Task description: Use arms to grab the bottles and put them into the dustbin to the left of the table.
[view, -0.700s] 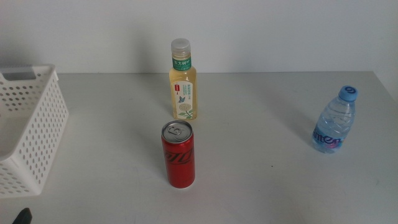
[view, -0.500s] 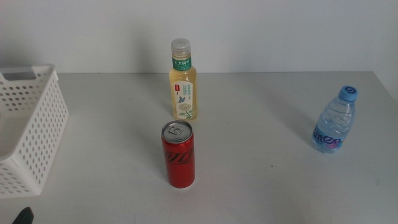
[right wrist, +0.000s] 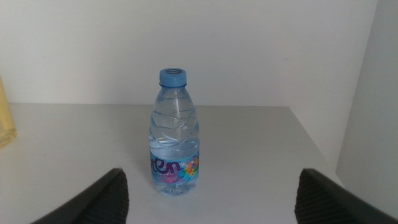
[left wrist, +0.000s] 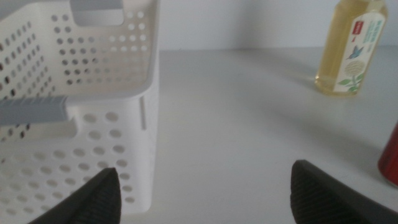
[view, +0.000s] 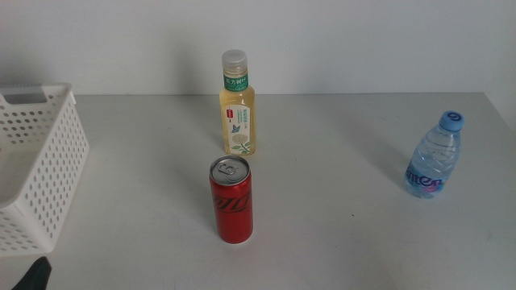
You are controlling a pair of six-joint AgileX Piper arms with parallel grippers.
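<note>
Left gripper (left wrist: 202, 186) is sitting low at the near-left corner of the bench (view: 339, 234), jaws spread wide, nothing between them. In the middle view only its dark tip (view: 34, 276) is showing at the bottom edge. Its wrist camera is looking past the dustbin (left wrist: 93, 112), which is just beside it, toward the tea bottle (left wrist: 351, 46), and is catching a sliver of the red can (left wrist: 390, 163) at the frame edge.

Right gripper (right wrist: 211, 193) is also open wide and empty, out of the middle view, and is pointing straight at the water bottle (right wrist: 174, 134), which is standing upright between the jaw lines but further out.

Step, as I read it: nothing is grabbed yet; all three are standing upright on the bench and none can be seen in the dustbin (view: 36, 169). The can (view: 231, 200) is nearest the front, the tea bottle (view: 237, 105) is behind it, and the water bottle (view: 435, 157) is well apart on the right side.

Next move probably calls for the left arm reaching forward to the can, keeping the jaws level around its mid-body and clear of the dustbin wall. The right gripper is already lined up on the water bottle and needs a straight advance before closing.
</note>
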